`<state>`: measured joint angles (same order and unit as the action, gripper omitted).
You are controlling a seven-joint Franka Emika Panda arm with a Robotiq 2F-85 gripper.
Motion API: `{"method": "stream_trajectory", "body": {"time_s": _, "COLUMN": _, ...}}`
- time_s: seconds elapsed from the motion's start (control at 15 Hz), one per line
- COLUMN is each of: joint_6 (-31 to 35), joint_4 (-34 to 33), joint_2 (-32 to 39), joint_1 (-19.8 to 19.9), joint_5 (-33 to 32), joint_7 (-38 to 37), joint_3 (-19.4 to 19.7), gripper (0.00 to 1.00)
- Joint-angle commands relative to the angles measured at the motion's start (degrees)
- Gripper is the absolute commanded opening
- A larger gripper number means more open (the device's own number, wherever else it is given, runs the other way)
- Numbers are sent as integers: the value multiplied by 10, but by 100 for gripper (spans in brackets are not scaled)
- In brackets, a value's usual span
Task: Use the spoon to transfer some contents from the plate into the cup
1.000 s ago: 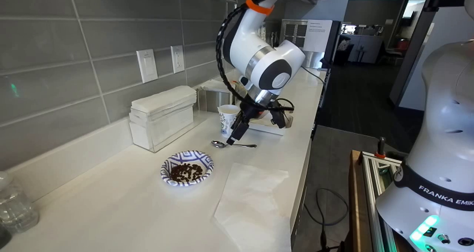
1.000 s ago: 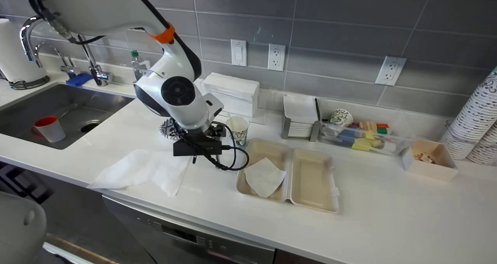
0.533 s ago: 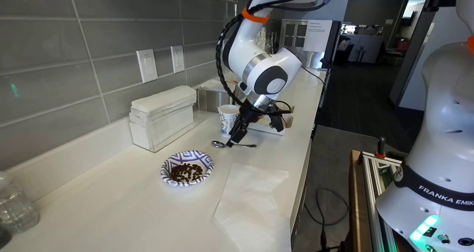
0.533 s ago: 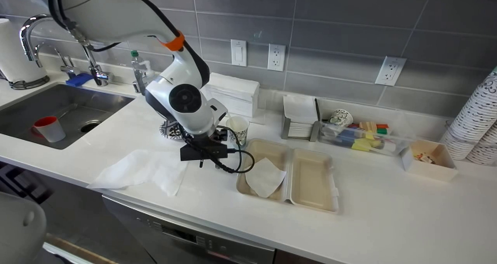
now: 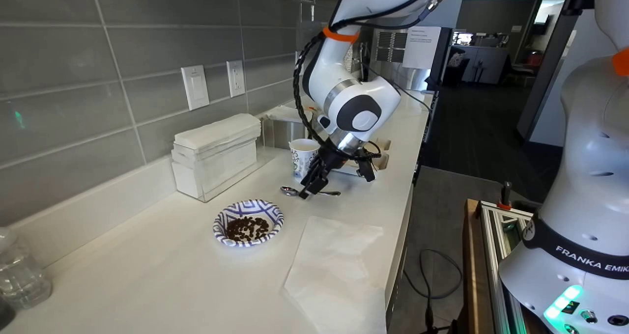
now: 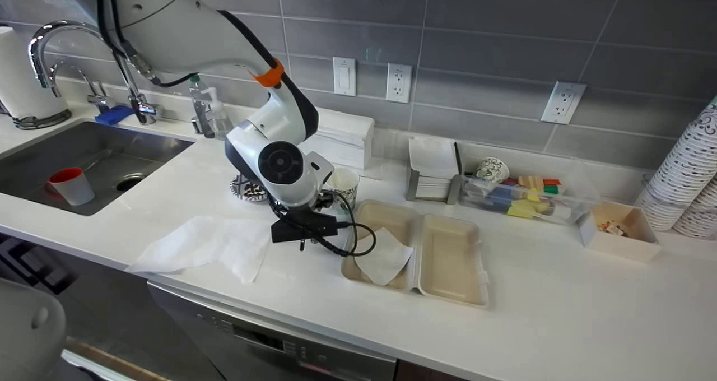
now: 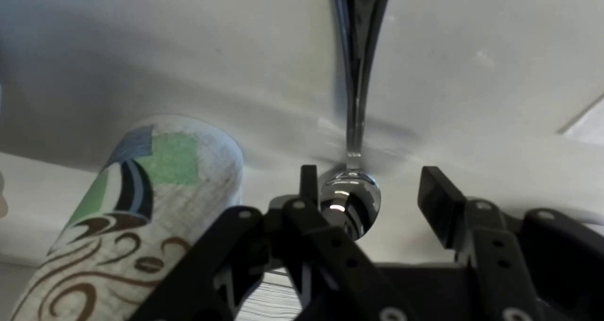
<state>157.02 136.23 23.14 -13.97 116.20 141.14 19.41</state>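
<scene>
The metal spoon [image 7: 355,199] lies on the counter, and it also shows in an exterior view [image 5: 289,191]. My gripper [image 7: 370,189] is open and empty. In the wrist view the spoon's bowl appears between the fingers, closer to the left one. In an exterior view the fingertips [image 5: 309,191] are low over the spoon, partly hiding it. The white printed cup [image 5: 301,157] stands just behind the spoon; it also shows in the wrist view [image 7: 155,217]. The plate [image 5: 250,206] with blue patterned rim holds dark brown bits [image 5: 247,229]. The arm hides the spoon in an exterior view.
A napkin box [image 5: 216,157] stands against the wall. A white napkin sheet [image 5: 339,270] lies near the counter edge. An open takeout container [image 6: 417,252] sits beside the arm. A clear bin [image 6: 526,199] and a tall cup stack [image 6: 680,168] stand farther along.
My gripper has moved slightly lower over the spoon, and the arm has shifted right in an exterior view. The spoon, plate and cup have not moved.
</scene>
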Motion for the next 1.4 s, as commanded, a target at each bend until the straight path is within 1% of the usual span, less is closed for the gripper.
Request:
{"method": "stream_trajectory", "body": {"time_s": 0.0, "joint_6": -31, "joint_4": -10, "joint_2": 25, "joint_1": 5, "joint_5": 36, "joint_7": 57, "joint_3": 9, "gripper": 53}}
{"method": "stream_trajectory", "body": {"time_s": 0.07, "joint_6": -37, "joint_4": -9, "joint_2": 26, "joint_1": 5, "joint_5": 38, "joint_7": 63, "joint_3": 10, "gripper": 46}}
{"method": "stream_trajectory", "body": {"time_s": 0.13, "joint_6": -41, "joint_4": -9, "joint_2": 29, "joint_1": 6, "joint_5": 40, "joint_7": 68, "joint_3": 11, "gripper": 43}}
{"method": "stream_trajectory", "body": {"time_s": 0.2, "joint_6": -41, "joint_4": -9, "joint_2": 31, "joint_1": 6, "joint_5": 41, "joint_7": 72, "joint_3": 12, "gripper": 30}}
{"method": "stream_trajectory", "body": {"time_s": 0.27, "joint_6": -39, "joint_4": -9, "joint_2": 31, "joint_1": 6, "joint_5": 42, "joint_7": 75, "joint_3": 13, "gripper": 26}}
{"method": "stream_trajectory", "body": {"time_s": 0.33, "joint_6": -38, "joint_4": -7, "joint_2": 28, "joint_1": 5, "joint_5": 41, "joint_7": 76, "joint_3": 13, "gripper": 16}}
{"method": "stream_trajectory", "body": {"time_s": 0.47, "joint_6": -38, "joint_4": -4, "joint_2": 22, "joint_1": 4, "joint_5": 40, "joint_7": 76, "joint_3": 13, "gripper": 1}}
{"method": "stream_trajectory", "body": {"time_s": 0.53, "joint_6": -37, "joint_4": -1, "joint_2": 18, "joint_1": 4, "joint_5": 36, "joint_7": 73, "joint_3": 13, "gripper": 0}}
{"method": "stream_trajectory", "body": {"time_s": 0.67, "joint_6": -34, "joint_4": 3, "joint_2": 14, "joint_1": 4, "joint_5": 31, "joint_7": 61, "joint_3": 10, "gripper": 1}}
{"method": "stream_trajectory", "body": {"time_s": 0.93, "joint_6": -9, "joint_4": 25, "joint_2": -25, "joint_1": -10, "joint_5": 27, "joint_7": 58, "joint_3": 8, "gripper": 2}}
{"method": "stream_trajectory", "body": {"time_s": 1.07, "joint_6": 10, "joint_4": 43, "joint_2": -66, "joint_1": -23, "joint_5": 18, "joint_7": 56, "joint_3": 5, "gripper": 2}}
{"method": "stream_trajectory", "body": {"time_s": 1.33, "joint_6": 78, "joint_4": 68, "joint_2": -140, "joint_1": -66, "joint_5": 36, "joint_7": 88, "joint_3": -9, "gripper": 2}}
